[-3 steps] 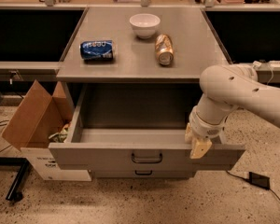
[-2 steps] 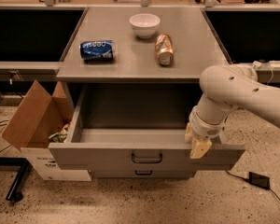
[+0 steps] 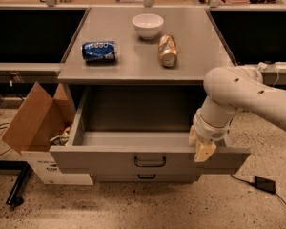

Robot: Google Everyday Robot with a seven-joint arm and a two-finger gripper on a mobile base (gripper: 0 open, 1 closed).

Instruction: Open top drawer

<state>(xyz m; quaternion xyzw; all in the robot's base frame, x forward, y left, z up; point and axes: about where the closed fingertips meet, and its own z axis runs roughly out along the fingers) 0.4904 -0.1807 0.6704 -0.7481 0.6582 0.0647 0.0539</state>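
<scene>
The top drawer (image 3: pixel 100 159) is a wide grey metal drawer under the grey counter, pulled far out. Its deep tray (image 3: pixel 133 138) shows nothing inside. A small dark loop handle (image 3: pixel 149 162) sits at the middle of its front panel. My gripper (image 3: pixel 200 145) hangs from the white arm (image 3: pixel 238 92) at the right end of the drawer's front rim, with its cream fingertips (image 3: pixel 204 151) resting at the top edge of the panel, well right of the handle.
On the counter (image 3: pixel 195 56) lie a blue can (image 3: pixel 99 51) on its side, a white bowl (image 3: pixel 148 25) and a gold can (image 3: pixel 167 50). An open cardboard box (image 3: pixel 35 123) stands left of the drawer. A lower drawer front with a handle (image 3: pixel 147 176) shows beneath. A black item (image 3: pixel 264 184) lies on the floor right.
</scene>
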